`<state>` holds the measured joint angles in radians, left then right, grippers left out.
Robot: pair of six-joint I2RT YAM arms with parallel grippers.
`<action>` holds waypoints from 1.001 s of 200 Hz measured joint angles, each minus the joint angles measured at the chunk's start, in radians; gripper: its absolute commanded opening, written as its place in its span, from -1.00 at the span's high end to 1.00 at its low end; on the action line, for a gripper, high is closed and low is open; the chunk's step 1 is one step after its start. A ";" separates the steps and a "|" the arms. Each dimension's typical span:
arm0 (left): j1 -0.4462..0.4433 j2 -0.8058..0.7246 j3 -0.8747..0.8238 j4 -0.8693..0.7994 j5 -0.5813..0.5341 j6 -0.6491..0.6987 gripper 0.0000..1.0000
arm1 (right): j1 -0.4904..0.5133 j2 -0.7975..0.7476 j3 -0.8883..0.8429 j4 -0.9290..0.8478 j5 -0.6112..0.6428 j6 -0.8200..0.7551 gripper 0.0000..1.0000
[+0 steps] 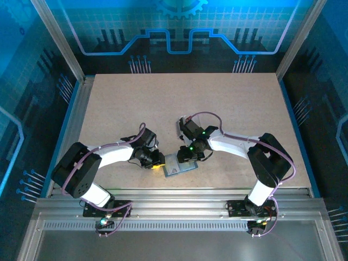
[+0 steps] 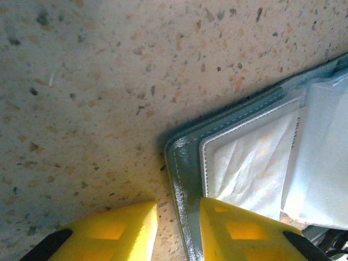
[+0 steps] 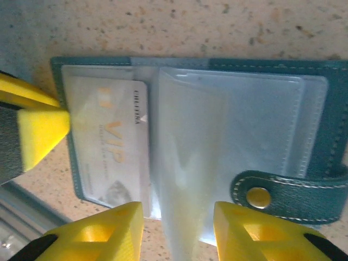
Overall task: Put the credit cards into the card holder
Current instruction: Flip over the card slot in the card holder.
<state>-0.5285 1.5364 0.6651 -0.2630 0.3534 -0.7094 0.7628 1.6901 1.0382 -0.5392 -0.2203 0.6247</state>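
Observation:
The card holder (image 1: pixel 178 166) lies open near the table's front edge, between my two grippers. It is teal-grey with clear plastic sleeves (image 3: pixel 234 125). A silver-grey credit card (image 3: pixel 109 147) marked VIP sits inside the left sleeve. The snap tab (image 3: pixel 288 193) lies at the holder's right side. My left gripper (image 2: pixel 179 228) is partly closed and straddles the holder's stitched edge (image 2: pixel 182 163), with one finger on the table and one fingertip (image 2: pixel 239 228) on the sleeve. My right gripper (image 3: pixel 178 231) is open, and a loose sleeve leaf (image 3: pixel 190 217) rises between its jaws without being pinched.
The speckled tabletop (image 1: pixel 185 103) stretches away behind both arms. A metal rail (image 1: pixel 174 198) runs along the near edge, just below the holder. The left gripper's yellow finger (image 3: pixel 41 133) rests at the holder's left edge.

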 measured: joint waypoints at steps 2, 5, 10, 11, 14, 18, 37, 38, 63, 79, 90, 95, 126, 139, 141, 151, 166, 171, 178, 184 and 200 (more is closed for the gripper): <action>0.000 0.000 0.000 0.000 0.000 0.000 0.42 | 0.000 0.000 0.000 0.003 -0.002 0.000 0.19; 0.000 0.000 0.000 0.000 0.000 -0.001 0.42 | 0.002 0.000 0.000 0.008 -0.006 0.001 0.19; 0.000 0.000 0.000 0.000 0.000 -0.003 0.42 | 0.004 0.000 0.000 0.014 -0.015 0.003 0.19; 0.000 0.000 0.000 0.000 0.000 -0.003 0.42 | 0.005 0.000 0.000 0.015 -0.017 0.004 0.19; 0.000 0.000 0.000 0.000 0.000 -0.005 0.42 | 0.007 0.000 0.000 0.018 -0.021 0.004 0.19; 0.000 0.000 0.000 0.000 0.001 -0.007 0.42 | 0.010 0.000 0.001 0.022 -0.026 0.005 0.19; 0.000 0.000 0.000 0.003 0.003 -0.023 0.42 | 0.032 0.013 0.013 0.045 -0.047 0.015 0.20; 0.000 0.000 0.000 0.003 0.004 -0.024 0.42 | 0.035 0.014 0.015 0.047 -0.049 0.016 0.20; 0.000 0.000 0.000 0.004 0.005 -0.043 0.43 | 0.069 0.055 0.040 0.087 -0.068 0.034 0.18; 0.005 -0.005 0.000 0.005 0.012 -0.055 0.41 | 0.087 0.079 0.055 0.108 -0.078 0.047 0.15; 0.014 -0.011 -0.007 0.016 0.028 -0.064 0.39 | 0.097 0.093 0.066 0.116 -0.081 0.052 0.14; 0.020 -0.014 -0.013 0.021 0.031 -0.067 0.38 | 0.100 0.099 0.069 0.118 -0.082 0.054 0.13; 0.082 -0.096 -0.052 0.006 0.050 -0.072 0.32 | 0.101 0.129 0.073 0.158 -0.103 0.069 0.09; 0.112 -0.156 -0.057 -0.016 0.054 -0.071 0.30 | 0.101 0.150 0.073 0.175 -0.109 0.076 0.08; 0.115 -0.162 -0.057 -0.019 0.055 -0.071 0.29 | 0.101 0.153 0.073 0.175 -0.110 0.075 0.08; 0.134 -0.207 -0.057 -0.031 0.058 -0.068 0.27 | 0.101 0.168 0.073 0.190 -0.121 0.080 0.07; 0.153 -0.250 -0.057 -0.047 0.064 -0.061 0.26 | 0.101 0.178 0.073 0.219 -0.142 0.087 0.07; 0.158 -0.259 -0.057 -0.053 0.064 -0.059 0.26 | 0.101 0.180 0.073 0.227 -0.148 0.090 0.07; 0.164 -0.266 -0.057 -0.061 0.067 -0.054 0.26 | 0.101 0.185 0.073 0.239 -0.156 0.092 0.07; 0.167 -0.269 -0.057 -0.066 0.069 -0.052 0.26 | 0.101 0.188 0.074 0.245 -0.161 0.093 0.07; 0.170 -0.270 -0.056 -0.080 0.075 -0.051 0.25 | 0.102 0.190 0.077 0.249 -0.166 0.093 0.06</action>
<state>-0.3584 1.2663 0.6086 -0.3431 0.4286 -0.7601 0.8650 1.8797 1.1149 -0.2905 -0.3859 0.7177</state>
